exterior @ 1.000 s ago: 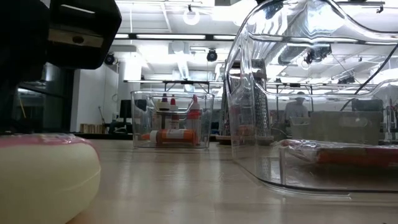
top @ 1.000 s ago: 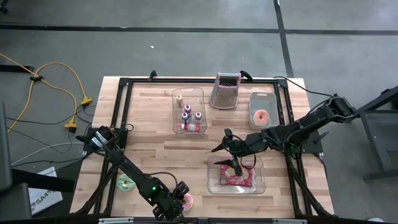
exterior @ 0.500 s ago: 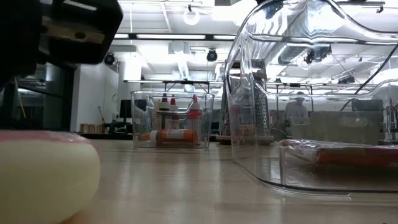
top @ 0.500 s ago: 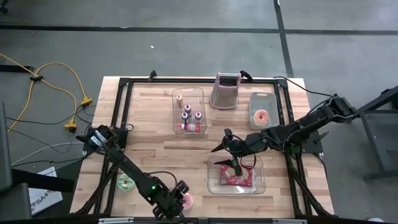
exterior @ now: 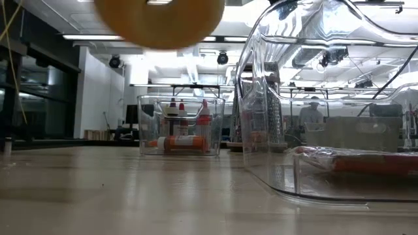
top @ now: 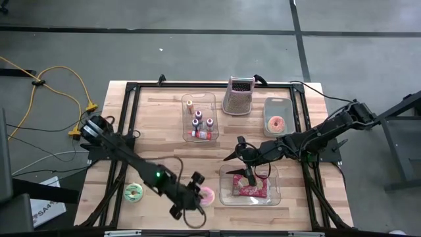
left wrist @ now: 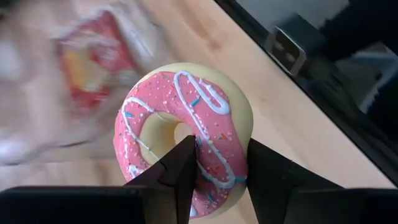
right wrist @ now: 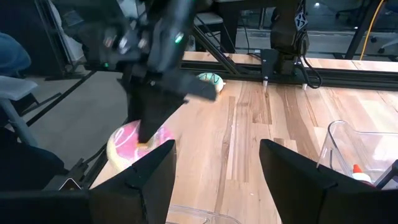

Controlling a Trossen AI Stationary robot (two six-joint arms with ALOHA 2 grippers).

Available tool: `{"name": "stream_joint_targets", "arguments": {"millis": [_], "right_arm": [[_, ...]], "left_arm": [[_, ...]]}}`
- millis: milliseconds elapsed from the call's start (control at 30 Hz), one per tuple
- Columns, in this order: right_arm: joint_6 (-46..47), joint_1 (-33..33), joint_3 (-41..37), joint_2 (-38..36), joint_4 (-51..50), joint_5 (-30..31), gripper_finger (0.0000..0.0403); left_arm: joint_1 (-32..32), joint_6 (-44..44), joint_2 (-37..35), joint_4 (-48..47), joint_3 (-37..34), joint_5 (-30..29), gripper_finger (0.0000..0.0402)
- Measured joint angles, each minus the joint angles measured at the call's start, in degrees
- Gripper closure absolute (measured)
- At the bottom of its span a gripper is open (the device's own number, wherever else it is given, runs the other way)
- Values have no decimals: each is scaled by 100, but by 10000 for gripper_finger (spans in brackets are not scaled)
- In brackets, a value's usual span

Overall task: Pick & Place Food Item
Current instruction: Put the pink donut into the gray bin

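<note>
With the left hand point(left wrist: 214, 171) pinching the pink-iced doughnut point(left wrist: 183, 134) through its ring, lifted clear of the table point(top: 158, 148) near its front edge, keep raising it quickly while the right hand point(right wrist: 214, 180) waits spread wide above the clear tray point(top: 273, 194).

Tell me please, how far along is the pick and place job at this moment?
Done: the left hand has gripped the pink donut and raised it off the table; the low view shows it in the air. In hand: carrying it. Left: setting it down, perhaps in the clear tray beside it, though the goal is not shown. The right hand hangs open over that tray. A green donut lies untouched.
</note>
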Motion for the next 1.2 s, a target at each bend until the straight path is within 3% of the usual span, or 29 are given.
{"name": "stream_joint_targets", "arguments": {"millis": [300,667,967,1200], "right_arm": [[0,0,0,0,1,0,183],[0,0,0,0,1,0,183],[0,0,0,0,1,0,183],[0,0,0,0,1,0,183]], "left_arm": [[672,-33,-643,-346,7,-12,284],[1531,-578,-686,-472,7,-77,284],[1767,-1254,-660,-469,4,-54,284],[1881,-1278,-660,-472,-2,-56,284]]}}
